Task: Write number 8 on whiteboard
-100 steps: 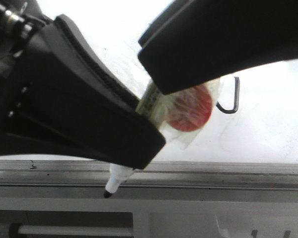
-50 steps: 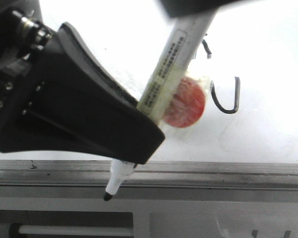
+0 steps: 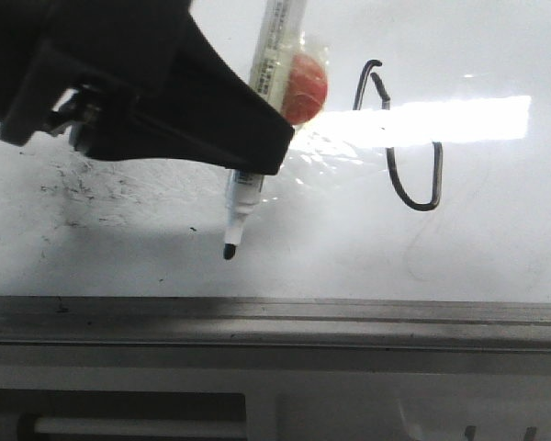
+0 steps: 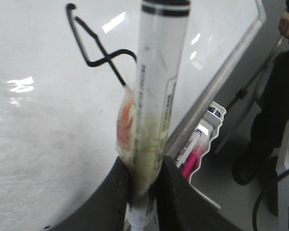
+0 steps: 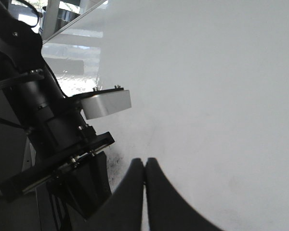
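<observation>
The number 8 stands on the whiteboard as a narrow black figure, long axis upright, right of the marker. The marker slants with its black tip down, apparently just off the board, left of and lower than the figure. The left claw is clenched on the marker's barrel and is the nearer arm. The right claw is clenched empty, fingers together.
</observation>
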{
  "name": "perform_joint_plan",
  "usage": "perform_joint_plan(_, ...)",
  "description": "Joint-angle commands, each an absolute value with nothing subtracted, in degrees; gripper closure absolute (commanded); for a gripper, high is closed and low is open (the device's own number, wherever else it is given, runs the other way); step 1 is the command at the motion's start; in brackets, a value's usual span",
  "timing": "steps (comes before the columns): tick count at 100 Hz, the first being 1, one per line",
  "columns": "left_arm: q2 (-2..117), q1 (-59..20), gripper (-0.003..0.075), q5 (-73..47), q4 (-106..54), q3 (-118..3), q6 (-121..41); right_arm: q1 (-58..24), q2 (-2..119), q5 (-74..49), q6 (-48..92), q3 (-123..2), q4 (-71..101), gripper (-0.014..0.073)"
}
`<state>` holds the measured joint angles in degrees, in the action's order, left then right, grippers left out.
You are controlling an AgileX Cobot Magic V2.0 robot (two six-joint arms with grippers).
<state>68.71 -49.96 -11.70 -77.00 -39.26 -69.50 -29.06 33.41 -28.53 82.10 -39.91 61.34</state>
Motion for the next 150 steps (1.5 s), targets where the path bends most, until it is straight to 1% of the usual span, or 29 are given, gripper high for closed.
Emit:
perform_joint_plan(1, 69.3, -49.8, 0.0741, -7.8, -82.2, -41.0, -68.7, -28.7, 33.3, -26.6, 81.0, -41.7, 63.6, 0.0658)
perform_joint_plan(29, 72.2, -49.8, 0.0741, 2.9, -89.3, -41.0, -68.7, -28.7, 33.3, -28.5, 79.2, -41.3, 63.6, 0.0658)
perform_joint_plan(42, 72.2, -49.8, 0.0741, 6.5, -89.3, -41.0, -68.7, -28.7, 33.3, -28.6, 78.6, -41.3, 63.6, 0.0658)
perform_joint_plan(60, 72.2, -49.8, 0.0741, 7.7, -89.8, -41.0, -68.7, -28.7, 33.3, -28.6, 78.5, -41.3, 63.6, 0.0658)
perform_joint_plan(80, 72.3, -49.8, 0.0741, 15.5, -89.8, -41.0, -68.7, -28.7, 33.4, -28.6, 78.5, -41.3, 63.6, 0.0658)
perform_joint_plan(113, 72.4, -49.8, 0.0741, 16.1, -89.8, -41.0, -68.7, -28.7, 33.4, -28.6, 78.5, -41.3, 63.6, 0.0658)
perform_joint_plan(135, 74.8, -49.8, 0.0740, 15.7, -89.9, -41.0, -68.7, -28.7, 33.4, -28.6, 78.5, -41.3, 63.6, 0.0658)
perform_joint_plan(138, 74.9, -49.8, 0.0734, 15.7, -89.9, -41.0, -68.7, -28.7, 33.4, -28.6, 78.5, -41.3, 63.6, 0.0658)
perform_joint_plan(144, 75.1, -49.8, 0.0689, 16.3, -89.9, -41.0, -68.7, -28.7, 33.4, -28.7, 78.5, -41.3, 63.6, 0.0658)
perform_joint_plan(146, 75.1, -49.8, 0.0662, 16.5, -89.9, -41.0, -68.7, -28.7, 33.4, -28.8, 78.5, -41.3, 63.6, 0.0658)
perform_joint_plan(150, 75.2, -49.8, 0.0580, 17.5, -90.1, -41.0, -68.7, -28.7, 33.4, -29.1, 78.5, -41.3, 63.6, 0.0658)
